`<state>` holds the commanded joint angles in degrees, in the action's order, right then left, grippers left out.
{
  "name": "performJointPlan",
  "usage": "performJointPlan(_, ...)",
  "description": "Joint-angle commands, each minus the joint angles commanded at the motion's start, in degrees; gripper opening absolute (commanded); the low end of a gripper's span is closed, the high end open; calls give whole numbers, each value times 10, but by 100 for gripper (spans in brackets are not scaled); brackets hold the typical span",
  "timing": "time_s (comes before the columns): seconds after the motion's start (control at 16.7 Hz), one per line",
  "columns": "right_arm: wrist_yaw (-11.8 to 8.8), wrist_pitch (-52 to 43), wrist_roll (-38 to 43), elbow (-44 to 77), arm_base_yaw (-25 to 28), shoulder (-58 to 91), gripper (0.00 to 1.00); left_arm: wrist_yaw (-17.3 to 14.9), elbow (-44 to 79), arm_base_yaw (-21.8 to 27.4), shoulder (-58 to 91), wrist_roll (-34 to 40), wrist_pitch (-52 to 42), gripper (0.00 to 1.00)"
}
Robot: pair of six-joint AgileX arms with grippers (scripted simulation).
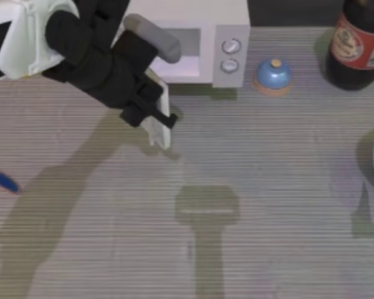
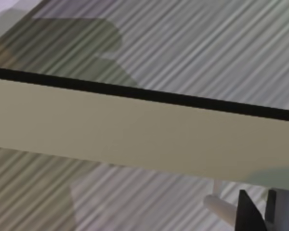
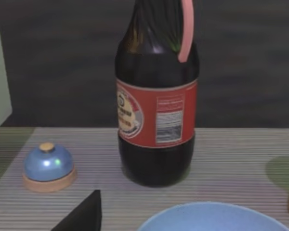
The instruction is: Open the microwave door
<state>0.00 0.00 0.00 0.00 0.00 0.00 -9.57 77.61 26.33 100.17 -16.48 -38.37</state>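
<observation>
though the left arm hides much of it, the microwave (image 1: 202, 47) sits at the far edge of the table, left of centre, its knob panel on the right. the door (image 1: 160, 121) already stands swung out toward the near side, hinged at the oven's left, its long axis running roughly front to back. the left gripper (image 1: 154, 118) is right at the door's free edge, touching or nearly so; i cannot tell whether its fingers are clamped on the panel or only hooked against it. the left wrist view shows just the door's broad face (image 2: 135, 130) passing close by. any further swing goes leftward, away from the cavity — a left-arm job, since the right arm is out of the top view, near the bottle (image 3: 156, 106) and bell (image 3: 47, 166).
</observation>
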Motion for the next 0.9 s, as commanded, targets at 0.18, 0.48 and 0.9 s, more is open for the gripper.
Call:
performJointPlan(0.18,0,0,0,0,0,0,100,-22,-10,-18,-12,-43,-5,0)
performJointPlan(0.48,0,0,0,0,0,0,100,-30,-17,-25,-15,-60,-10,0)
performJointPlan(0.9,0,0,0,0,0,0,100,-30,-17,-25,-15,-60,-10,0)
